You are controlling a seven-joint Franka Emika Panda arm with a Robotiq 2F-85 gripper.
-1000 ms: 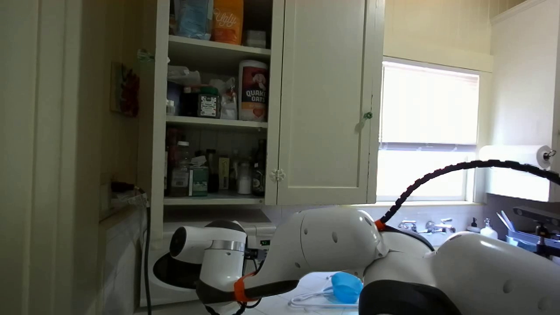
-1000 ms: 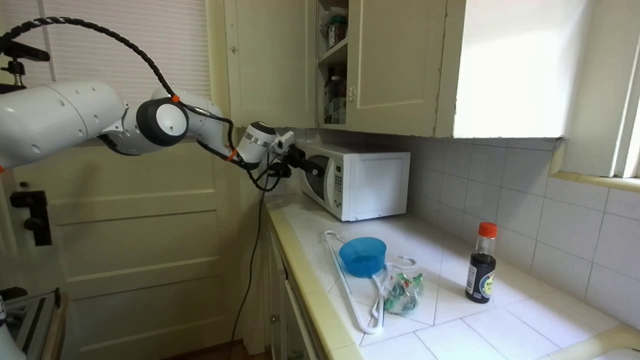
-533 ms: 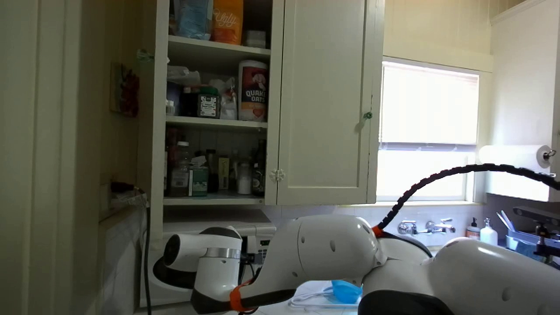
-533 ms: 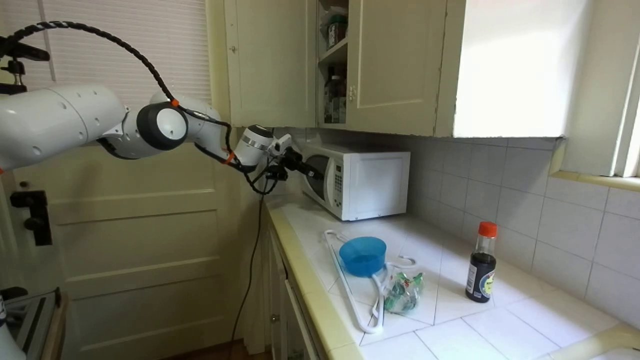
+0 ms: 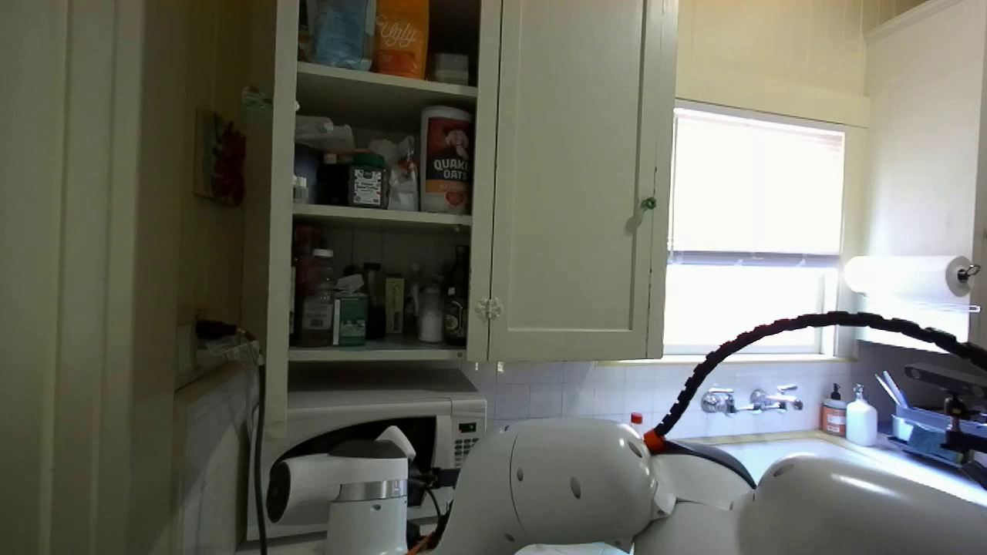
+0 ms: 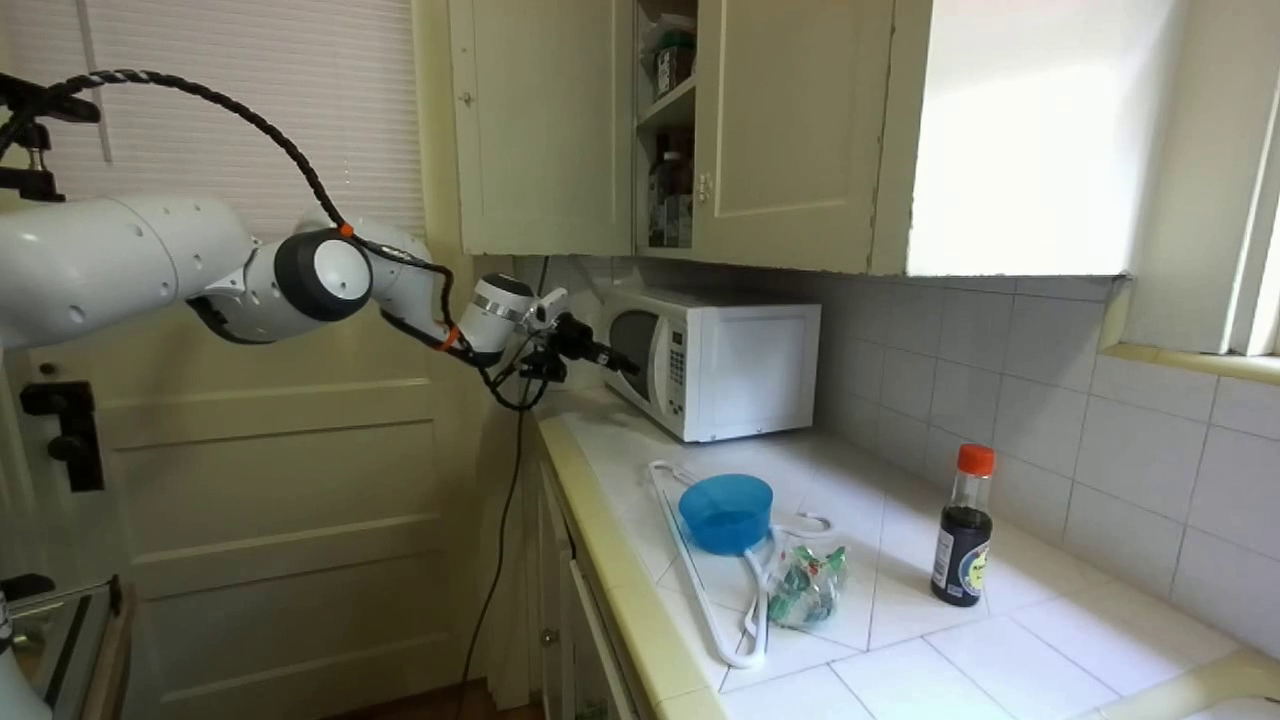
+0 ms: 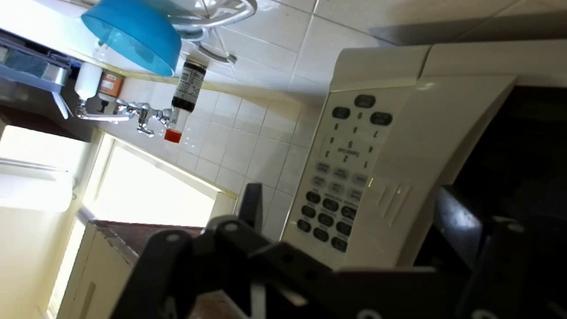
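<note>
"Facing the microwave (image 6: 755,370), how does the gripper (image 7: 355,212) stand?"

"Spread wide. In the wrist view one finger (image 7: 251,206) shows just left of the frame's middle, the other at lower right, with the keypad (image 7: 341,177) between them."

"And the microwave?"

"Mid-frame in an exterior view, at the far end of the counter (image 6: 980,660). Whether the gripper touches it, I can't tell. The blue bowl (image 6: 725,515) sits lower in the frame, and the red-capped bottle (image 6: 963,550) stands at lower right."
</note>
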